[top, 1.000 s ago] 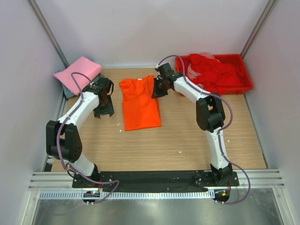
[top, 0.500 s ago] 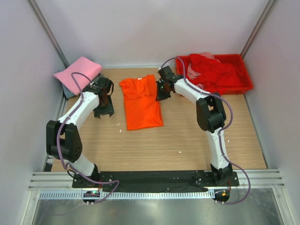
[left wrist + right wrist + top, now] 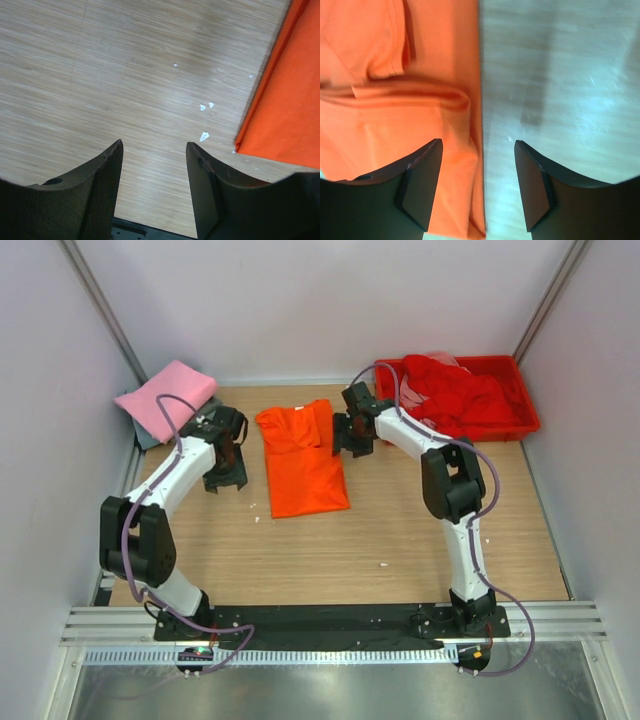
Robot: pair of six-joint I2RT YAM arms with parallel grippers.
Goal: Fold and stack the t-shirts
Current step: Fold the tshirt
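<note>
Right hand (image 3: 477, 145) wide over orange t-shirt (image 3: 380, 125) edge; left hand (image 3: 154, 146) wide over table (image 3: 100, 75).

The right gripper (image 3: 477, 150) has let go of the orange t-shirt (image 3: 300, 465), its jaws now apart.

Bright, even, diffuse light from above; faint shadows on the table (image 3: 400, 530). Top view sharp. Right wrist view blurred, with a bluish cast; left wrist view crisp, fingers (image 3: 95, 200) dark.
</note>
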